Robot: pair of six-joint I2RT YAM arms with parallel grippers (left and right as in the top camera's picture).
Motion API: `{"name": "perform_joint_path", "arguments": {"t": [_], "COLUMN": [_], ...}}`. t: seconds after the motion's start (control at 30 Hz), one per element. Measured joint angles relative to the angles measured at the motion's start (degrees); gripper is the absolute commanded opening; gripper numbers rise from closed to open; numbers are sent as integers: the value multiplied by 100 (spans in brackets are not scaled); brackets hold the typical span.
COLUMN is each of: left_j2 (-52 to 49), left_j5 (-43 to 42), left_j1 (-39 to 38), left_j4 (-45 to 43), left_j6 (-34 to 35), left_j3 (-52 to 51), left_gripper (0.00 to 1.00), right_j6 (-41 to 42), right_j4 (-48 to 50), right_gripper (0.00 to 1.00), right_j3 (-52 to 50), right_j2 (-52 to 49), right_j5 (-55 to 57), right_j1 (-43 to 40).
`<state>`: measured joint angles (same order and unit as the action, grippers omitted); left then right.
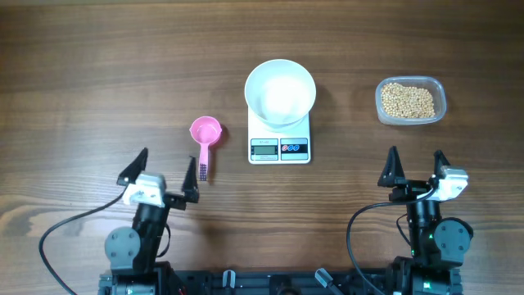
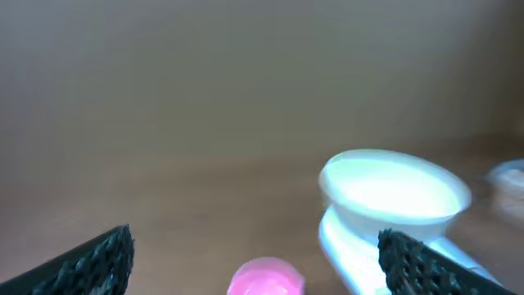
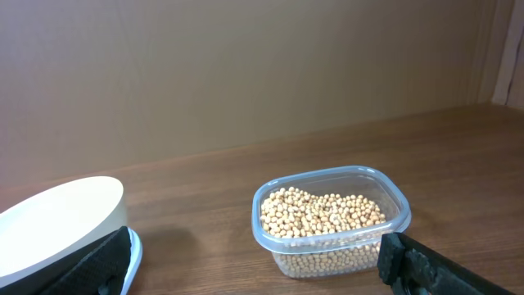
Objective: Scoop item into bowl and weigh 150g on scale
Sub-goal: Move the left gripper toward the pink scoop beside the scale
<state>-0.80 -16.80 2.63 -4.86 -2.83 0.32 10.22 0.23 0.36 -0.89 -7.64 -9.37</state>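
My left gripper (image 1: 169,157) and right gripper (image 1: 415,153): both spread wide, empty.
Small round tan beans (image 1: 408,100) sit in a clear plastic tub (image 1: 442,97), right of the round white bowl (image 1: 281,94) on the square white scale (image 1: 279,148). Light, hard, rolly stuff, so I'd grab the pink plastic scoop (image 1: 205,131) by its handle (image 1: 202,164).

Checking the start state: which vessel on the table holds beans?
The clear plastic container, right of the scale; the white bowl and pink scoop are empty.

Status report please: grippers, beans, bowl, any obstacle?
Left gripper, right gripper open, empty. Beans in container; bowl empty on scale. Scoop lies untouched. No obstacle seen.
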Motion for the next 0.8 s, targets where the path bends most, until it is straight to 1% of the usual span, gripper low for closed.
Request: {"name": "perform_joint_path", "arguments": {"t": [0.03,0.07,0.17,0.2,0.23,0.3,0.37,0.4,0.47,0.53,0.63,0.7,0.8], "left_j2": [2,4,13,13,13,9,-70,-151,-470,-868,-1744,-2221,-2531], "left_j5": [-286,-398,-616,-627,-629,-629,-625,-627,-629,-603,-697,-824,-1169], "left_j1": [0,0,0,0,7,48,136,162,168,173,179,184,184], "left_j4": [-481,-789,-2085,-2334,-2404,-2299,-1773,-1296,2,1862,4079,4662,4784], "left_j6": [-9,-15,-11,-2,33,107,201,219,254,278,308,317,317], "left_j3": [-2,0,7,26,81,273,855,1246,2249,3289,4664,5228,5464], "left_gripper": [100,100,100,100,100,100,100,100,100,100,100,100,100], "right_j6": [0,0,0,0,0,0,0,0,0,0,0,0,0], "right_j4": [0,0,0,0,0,-2,-2,-4,-2,-4,-2,-2,-2], "right_gripper": [100,99,100,100,100,100,100,100,100,100,100,100,100], "right_j3": [0,0,0,0,0,0,0,0,0,0,0,0,0], "right_j2": [0,0,0,0,0,0,0,0,0,0,0,0,0], "right_j5": [0,0,0,0,0,0,0,0,0,0,0,0,0], "right_j1": [0,0,0,0,0,0,0,0,0,-2,0,0,0]}}
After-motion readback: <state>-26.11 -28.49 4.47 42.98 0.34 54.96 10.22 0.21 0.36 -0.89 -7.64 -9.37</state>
